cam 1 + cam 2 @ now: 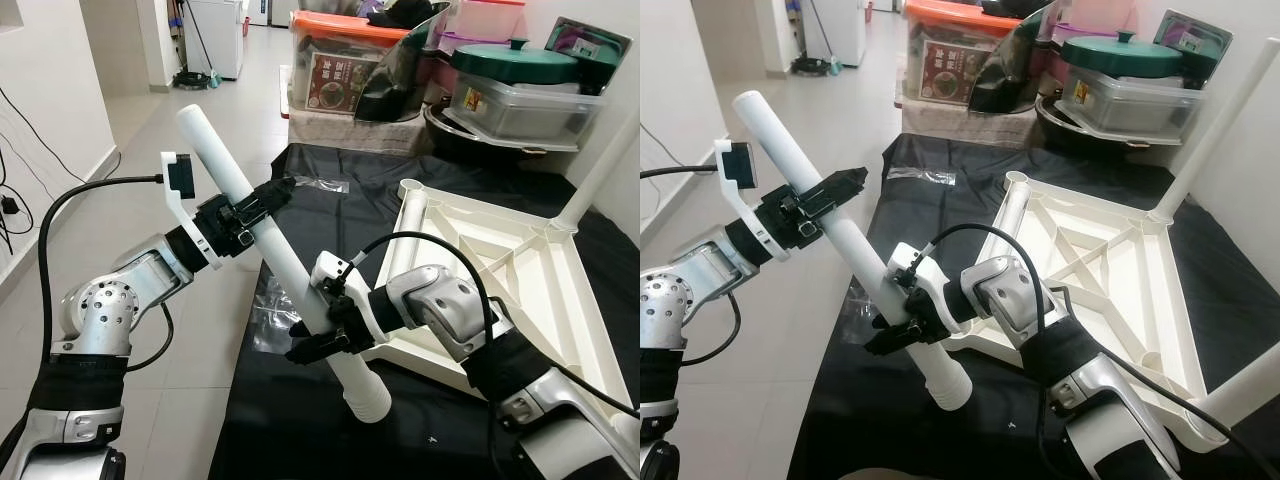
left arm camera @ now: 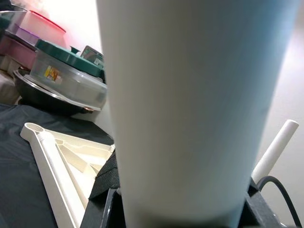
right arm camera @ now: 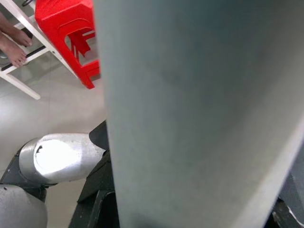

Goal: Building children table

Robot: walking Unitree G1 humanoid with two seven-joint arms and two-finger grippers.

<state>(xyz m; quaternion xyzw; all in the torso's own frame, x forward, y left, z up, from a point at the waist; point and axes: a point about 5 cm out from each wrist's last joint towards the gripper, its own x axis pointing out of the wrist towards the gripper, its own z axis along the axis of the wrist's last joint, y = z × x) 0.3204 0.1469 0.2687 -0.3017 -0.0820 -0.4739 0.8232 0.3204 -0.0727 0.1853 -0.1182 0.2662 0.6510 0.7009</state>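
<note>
One white table leg point(image 1: 268, 232) hangs in the air, slanted, and both grippers have hold of it. The left gripper point(image 1: 262, 201) clamps it high up, black fingers pressed against either side of the tube; the right gripper point(image 1: 322, 335) pinches it lower down, near the ribbed end that points toward the black cloth point(image 1: 300, 420). From the left wrist camera the leg point(image 2: 190, 104) bulks right up close, and the same goes for the right wrist one point(image 3: 190, 114).

Beside the leg, on the right gripper's side, one white tabletop point(image 1: 500, 280) lies upside down on the cloth, its ribs showing. Two legs stand in it already: one upright at the far corner point(image 1: 605, 165) and one at the near corner point(image 1: 1250, 385). A third white tube point(image 1: 405, 245) lies along the tabletop's edge nearest the held leg; whether it is loose I cannot tell.

Beyond the tabletop, against the wall, there is a heap of storage: one box with an orange lid point(image 1: 345, 60) carrying a red printed label whose characters are too small to read, a clear tub with a green lid point(image 1: 520, 85), and a pink container point(image 1: 480, 15) above. A crumpled clear plastic bag point(image 1: 270, 305) lies on the cloth under the held leg.

One red plastic stool point(image 3: 66, 33) stands on the tiled floor behind the right gripper, with a person's bare feet point(image 3: 12, 40) beside it.
</note>
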